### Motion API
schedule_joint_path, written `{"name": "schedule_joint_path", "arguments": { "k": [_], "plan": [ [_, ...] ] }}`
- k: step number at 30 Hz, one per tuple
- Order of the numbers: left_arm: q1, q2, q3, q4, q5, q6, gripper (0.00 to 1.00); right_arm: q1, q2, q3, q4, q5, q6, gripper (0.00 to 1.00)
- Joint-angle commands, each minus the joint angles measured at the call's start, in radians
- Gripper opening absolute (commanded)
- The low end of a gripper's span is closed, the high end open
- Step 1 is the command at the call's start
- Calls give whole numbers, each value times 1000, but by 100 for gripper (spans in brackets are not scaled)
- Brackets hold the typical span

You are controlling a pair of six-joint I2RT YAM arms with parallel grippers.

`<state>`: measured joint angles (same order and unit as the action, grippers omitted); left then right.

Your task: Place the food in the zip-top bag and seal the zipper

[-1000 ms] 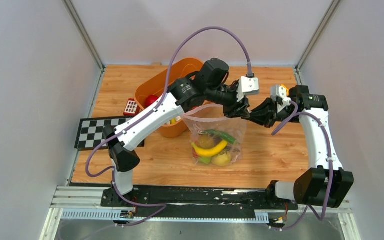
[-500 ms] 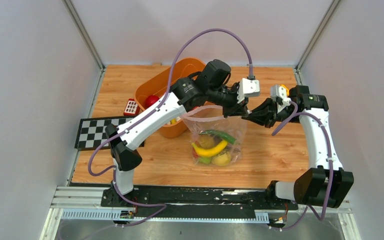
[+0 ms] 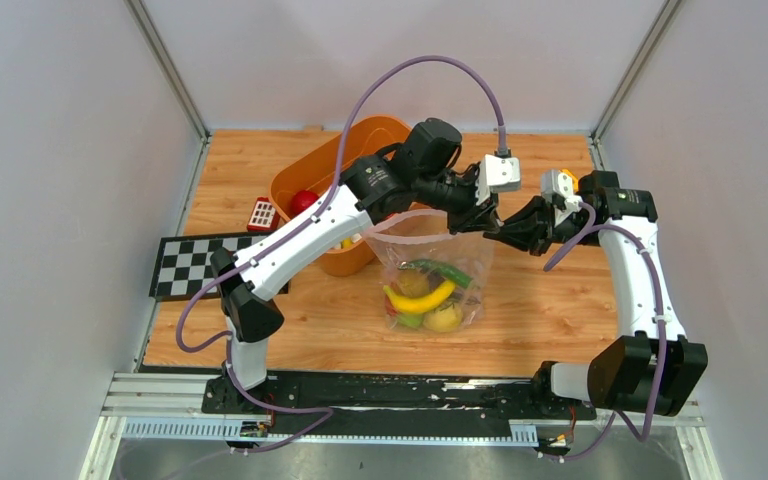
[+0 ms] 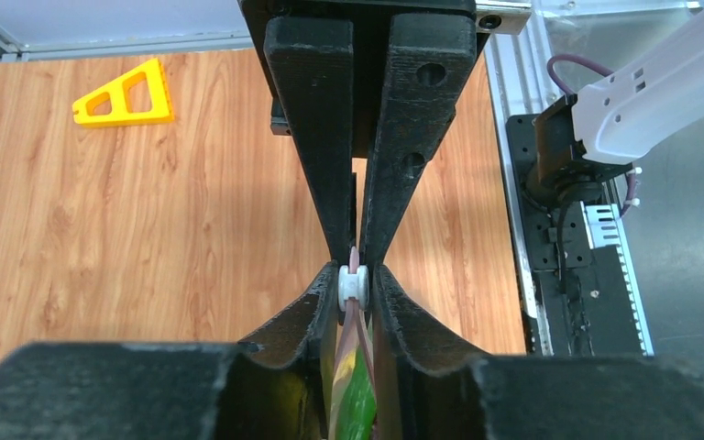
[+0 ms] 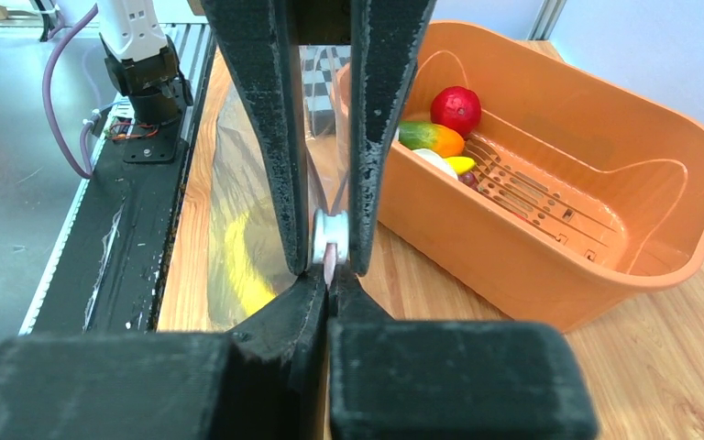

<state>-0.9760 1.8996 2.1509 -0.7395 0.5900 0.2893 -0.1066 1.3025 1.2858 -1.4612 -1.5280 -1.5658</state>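
1. The zip-top bag [image 3: 430, 262] is held up by its mouth over the table [image 3: 560, 310] just beyond the arm bases. Its closed end points down and its mouth points up.
2. Part of the food [image 3: 422, 297] sits inside the bag: a yellow banana, a green pod and round yellow-green fruits, bunched at the closed end.
3. Judgement: the step in hand is sealing. The mouth bulges into an open arc on the left side, so the seal is not yet complete.
4. The left gripper [image 3: 482, 218] is clamped on the zipper [image 4: 355, 259] at the right corner of the mouth. The white zipper slider shows between its fingers.
5. The right gripper [image 3: 508, 233] is clamped on the pinkish strip just beside the left gripper, with the tips nearly touching.
6. Judgement: the next move calls for one gripper to anchor the corner while the other slides its pinch along the strip toward the open left corner.
7. Farther back, the orange basket [image 5: 532, 275] touches the bag's left side. It holds a red fruit [image 5: 456, 108] and several other pieces not yet bagged.
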Motion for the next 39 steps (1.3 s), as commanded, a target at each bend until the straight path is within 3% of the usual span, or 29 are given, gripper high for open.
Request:
{"name": "schedule_joint_path", "arguments": {
  "k": [1, 6, 10, 14, 32, 39],
  "plan": [
    [-6, -45, -5, 34, -1, -13, 24, 4, -5, 13, -9, -72, -20, 0],
    [-5, -56, -13, 14, -9, 2, 6, 5, 3, 17, -9, -71, -22, 0],
    [-6, -70, -23, 5, -39, 9, 8, 4, 8, 18, -9, -69, -21, 0],
    [-5, -84, -33, -4, -62, 23, 0, 4, 4, 16, -8, -63, -23, 0],
    [-3, -161, -141, -69, -205, 56, 0, 1, -18, 22, -6, -57, -31, 0],
    [26, -240, -262, -36, -227, 45, 0, -7, -6, 26, -5, -52, -19, 0]
  ]
}}
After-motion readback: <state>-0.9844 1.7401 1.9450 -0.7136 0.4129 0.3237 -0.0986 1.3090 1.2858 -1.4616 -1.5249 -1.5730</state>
